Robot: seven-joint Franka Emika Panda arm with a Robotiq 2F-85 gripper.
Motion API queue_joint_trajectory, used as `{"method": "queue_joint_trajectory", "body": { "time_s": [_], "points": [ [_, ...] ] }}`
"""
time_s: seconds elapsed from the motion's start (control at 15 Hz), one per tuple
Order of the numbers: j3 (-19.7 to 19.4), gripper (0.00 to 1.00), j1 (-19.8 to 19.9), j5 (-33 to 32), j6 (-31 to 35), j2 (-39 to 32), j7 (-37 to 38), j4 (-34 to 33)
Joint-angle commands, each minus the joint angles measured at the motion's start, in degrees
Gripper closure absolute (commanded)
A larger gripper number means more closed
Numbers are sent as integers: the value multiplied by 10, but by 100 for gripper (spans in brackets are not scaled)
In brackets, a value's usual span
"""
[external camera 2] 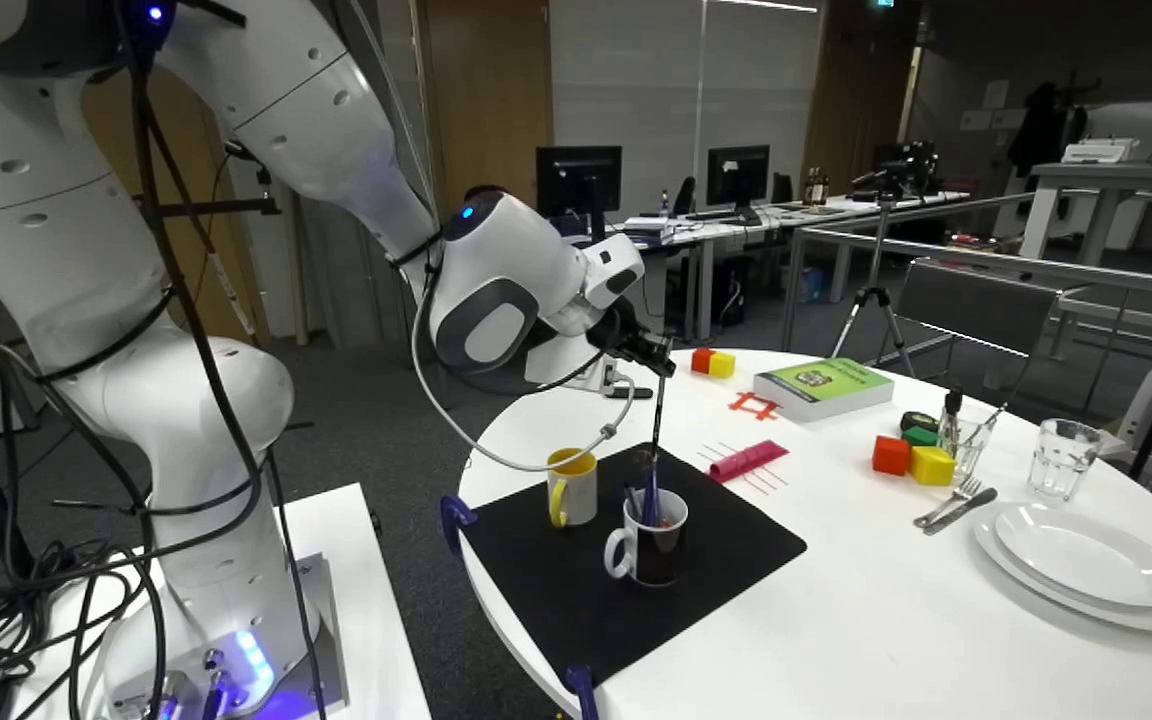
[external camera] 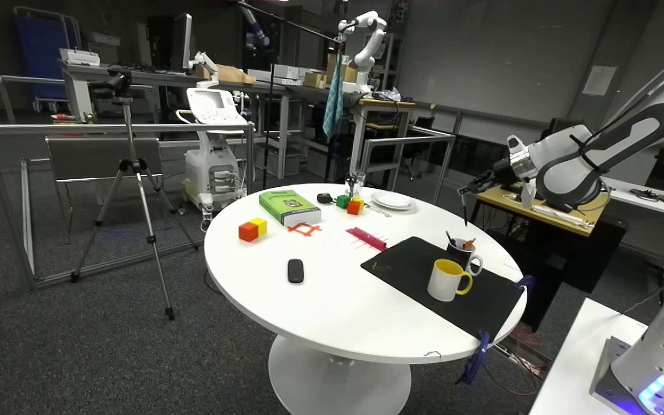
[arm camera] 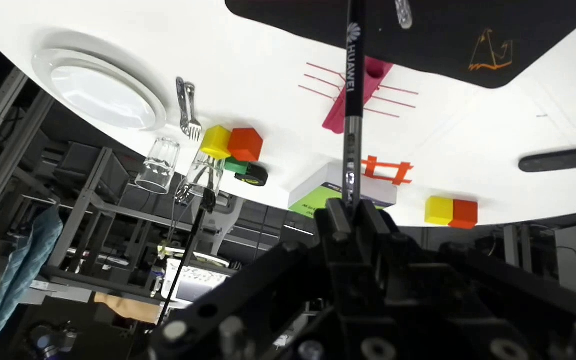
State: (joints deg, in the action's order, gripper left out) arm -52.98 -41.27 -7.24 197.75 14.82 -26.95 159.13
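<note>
My gripper point(arm camera: 352, 212) is shut on a slim black and silver pen point(arm camera: 354, 75) with "HUAWEI" on it. The pen hangs down from the fingertips, and the gripper also shows in both exterior views point(external camera: 464, 189) point(external camera 2: 668, 362). A dark mug with a white handle point(external camera 2: 658, 550) stands on the black mat point(external camera 2: 736, 545) with pens in it. In an exterior view the pen's lower end shows higher than this mug point(external camera: 457, 253), with a gap. A white mug with yellow inside point(external camera: 442, 282) stands beside it. Both mugs are out of the wrist view.
On the round white table point(external camera: 332, 288) are a pink roll point(external camera: 366, 238), a green book point(external camera: 290, 207), red and yellow cubes point(external camera: 251, 229), a black oblong object point(external camera: 295, 271), stacked plates point(external camera 2: 1086, 560), a glass point(external camera 2: 1061, 460) and cutlery point(external camera 2: 956, 508). Blue clamps point(external camera: 475, 363) grip the edge.
</note>
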Motion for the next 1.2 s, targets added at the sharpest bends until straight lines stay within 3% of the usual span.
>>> {"method": "queue_joint_trajectory", "body": {
  "time_s": [0.0, 0.13, 0.2, 0.4, 0.47, 1.13],
  "points": [
    [-112, 97, -82, -54, 4, 1, 3, 0],
    [-171, 97, -130, -66, -5, 4, 3, 0],
    [-124, 90, -89, -48, -2, -2, 0, 0],
    [-161, 90, -121, -53, -2, -2, 0, 1],
    [-161, 97, -122, -53, -2, -2, 0, 1],
    [-228, 97, -193, -59, 7, 4, -11, -18]
  ]
}}
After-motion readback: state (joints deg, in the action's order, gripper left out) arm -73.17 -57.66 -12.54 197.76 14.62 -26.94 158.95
